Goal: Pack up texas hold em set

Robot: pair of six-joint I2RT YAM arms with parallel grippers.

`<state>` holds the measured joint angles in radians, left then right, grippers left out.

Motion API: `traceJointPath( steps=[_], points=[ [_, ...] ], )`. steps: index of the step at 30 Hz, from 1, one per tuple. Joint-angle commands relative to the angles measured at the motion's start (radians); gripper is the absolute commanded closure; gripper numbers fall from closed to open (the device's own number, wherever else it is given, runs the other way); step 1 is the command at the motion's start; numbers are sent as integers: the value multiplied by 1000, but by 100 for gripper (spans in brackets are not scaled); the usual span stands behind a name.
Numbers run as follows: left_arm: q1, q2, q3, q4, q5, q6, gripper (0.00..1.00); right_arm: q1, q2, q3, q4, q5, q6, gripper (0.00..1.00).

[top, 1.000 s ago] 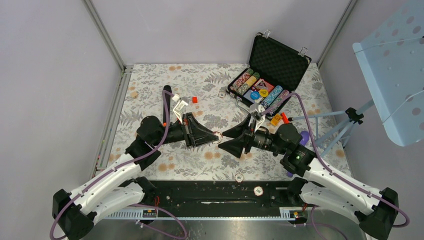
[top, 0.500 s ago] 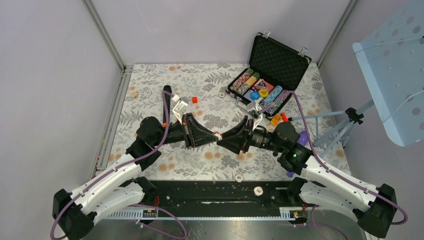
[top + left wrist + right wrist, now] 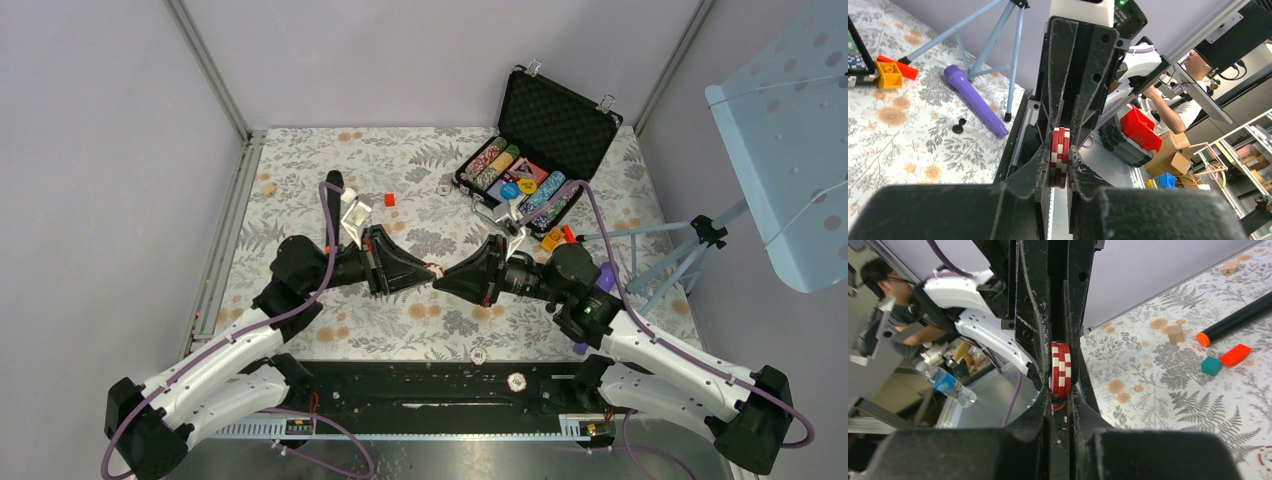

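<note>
Robotics lab, not home or office. Evidence: left arm (image 3: 215, 365) and right arm (image 3: 680, 365) bolted to black rail (image 3: 420, 385) at near edge of floral-cloth surface (image 3: 300, 160). Cell boxed by plain grey walls (image 3: 400, 60) and aluminium posts (image 3: 208, 70). Tripod (image 3: 690, 245) and perforated blue panel (image 3: 790, 130) at right. Wrist views show room beyond: person with glasses (image 3: 1173, 107) at desk, red parts bin (image 3: 1138, 127), cardboard boxes (image 3: 1173, 155), open shelving (image 3: 1248, 150), water bottle (image 3: 945, 384).

right fingers (image 3: 1040, 407): closer in, tips now meeting the left fingers (image 3: 1035, 165), apart before | gap: narrowed from wide to snug on both faces of the red-and-white chip stack (image 3: 1060, 374) held between the left fingers
</note>
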<state>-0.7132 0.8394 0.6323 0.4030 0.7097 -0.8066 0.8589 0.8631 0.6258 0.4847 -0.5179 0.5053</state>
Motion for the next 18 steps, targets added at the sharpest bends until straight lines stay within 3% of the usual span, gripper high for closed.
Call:
traceJointPath(
  steps=[1,3,5,9,18],
  points=[
    [-12,2,-13,69,44,-27,100,-6,-2,20,133,18,2,100],
    [-12,7,-12,69,47,-29,99,-5,-4,15,142,16,2,100],
    [-12,7,-14,69,45,-31,79,-5,-4,14,141,11,1,100],
    [-12,5,-11,63,38,-29,58,-7,-9,11,125,20,-4,100],
    [-12,-19,13,-4,13,12,55,-7,-33,11,63,22,-31,100]
  ],
)
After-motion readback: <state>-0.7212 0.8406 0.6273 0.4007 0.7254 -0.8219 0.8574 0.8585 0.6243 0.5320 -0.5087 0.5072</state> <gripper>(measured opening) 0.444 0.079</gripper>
